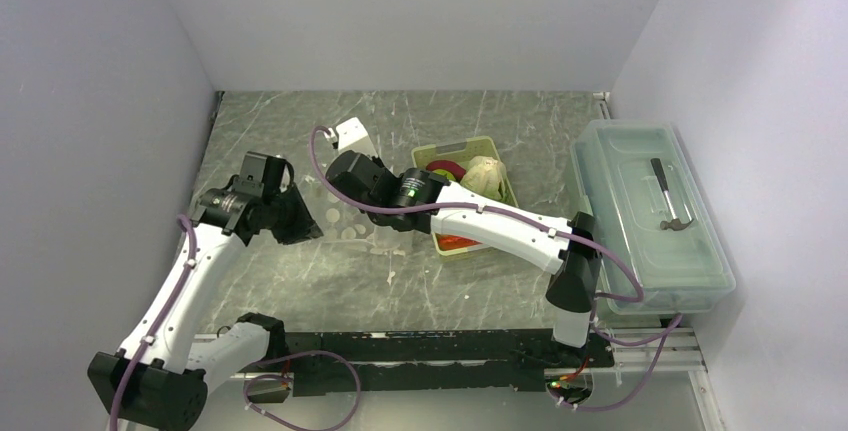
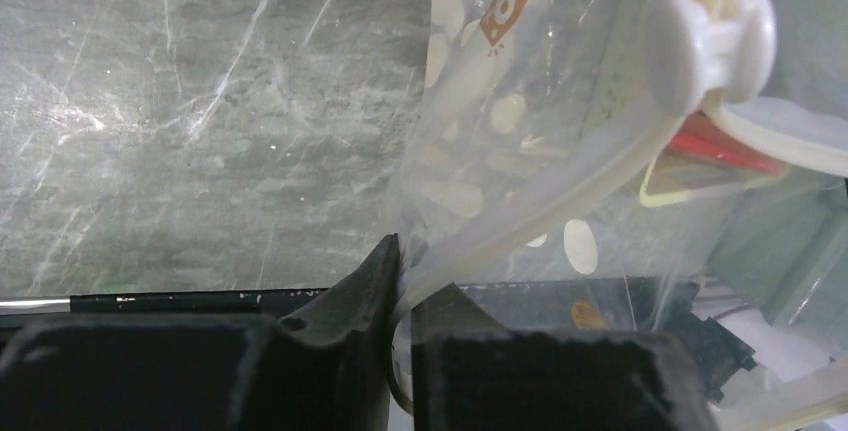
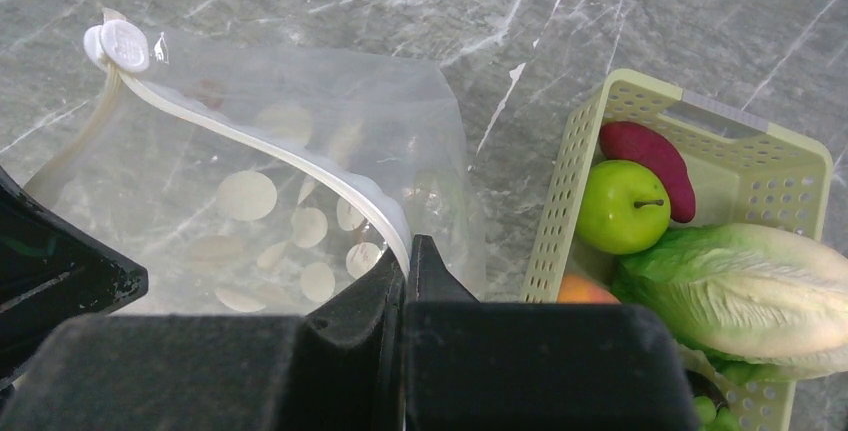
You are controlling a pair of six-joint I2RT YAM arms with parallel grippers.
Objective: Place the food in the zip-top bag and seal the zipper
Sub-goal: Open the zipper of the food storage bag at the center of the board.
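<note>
The zip-top bag [image 1: 345, 223], clear with white dots, lies left of centre, its slider end [image 1: 350, 134] lifted. My left gripper [image 2: 405, 281] is shut on one strip of the zipper [image 2: 560, 201] at the bag's left side [image 1: 295, 219]. My right gripper [image 3: 407, 251] is shut on the other zipper strip [image 3: 300, 166], and the white slider [image 3: 118, 46] sits at the strip's far end. The food lies in the yellow-green basket [image 3: 570, 181]: a green round fruit [image 3: 622, 206], a dark red strip [image 3: 655, 161], lettuce [image 3: 740, 291], an orange-red ball [image 3: 585, 291] and grapes [image 3: 715, 413].
The basket [image 1: 470, 143] stands just right of the right gripper [image 1: 345, 169]. A clear lidded plastic box [image 1: 650, 211] with a small tool on its lid runs along the right wall. White walls close in the marble table [image 1: 430, 291] on three sides.
</note>
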